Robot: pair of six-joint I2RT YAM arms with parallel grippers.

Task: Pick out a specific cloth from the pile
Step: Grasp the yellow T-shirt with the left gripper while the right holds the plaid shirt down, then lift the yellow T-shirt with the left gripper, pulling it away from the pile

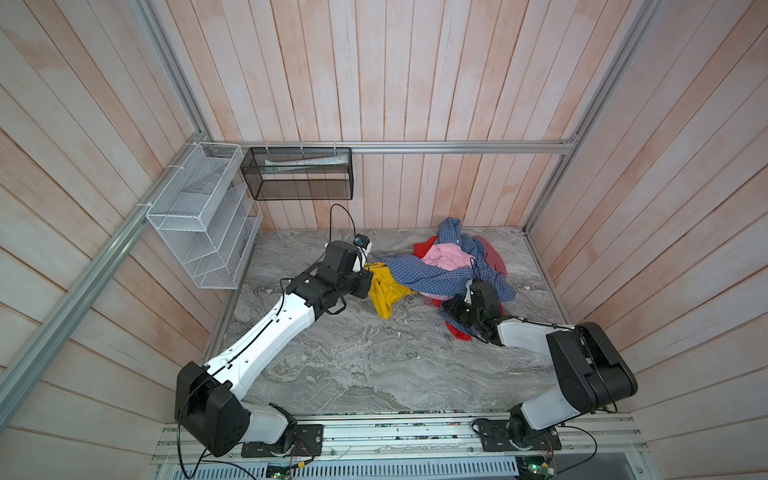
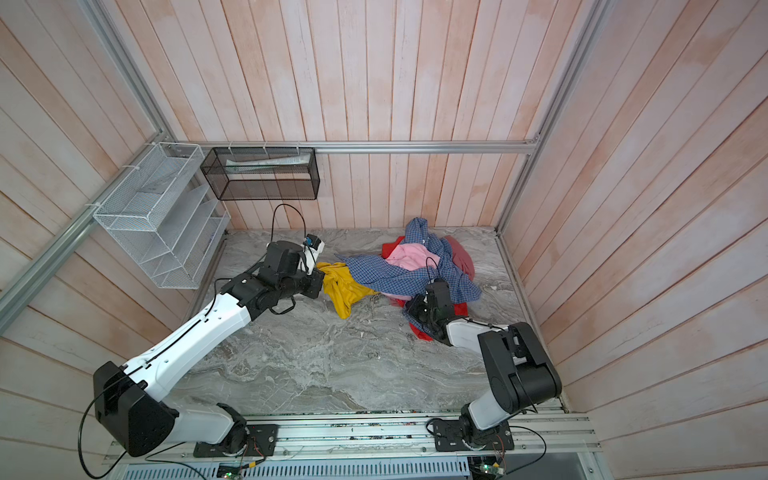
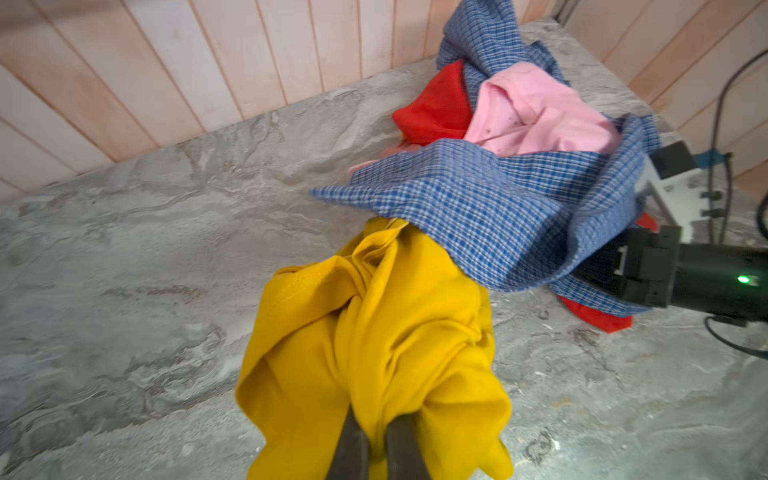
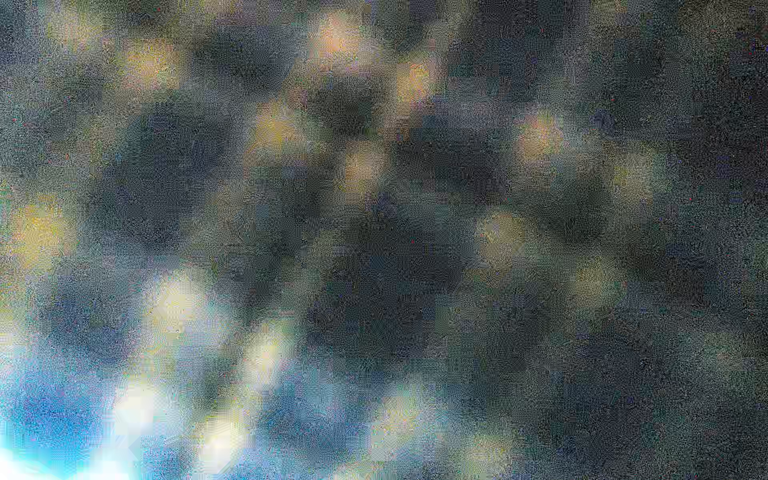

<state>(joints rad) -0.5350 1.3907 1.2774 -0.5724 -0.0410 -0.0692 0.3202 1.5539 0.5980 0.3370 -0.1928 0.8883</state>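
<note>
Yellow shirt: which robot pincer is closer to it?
Left. The left pincer is shut on the yellow shirt. The right pincer is apart from it, tucked under the blue checked shirt.

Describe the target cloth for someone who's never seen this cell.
On the grey marbled tabletop, find the pile of garments near the back wall, right of centre. Trailing from its left edge, partly under the blue checked shirt, is the yellow cloth pinched in the left gripper. It is the only yellow piece; the rest are blue checked, pink or red.
</note>
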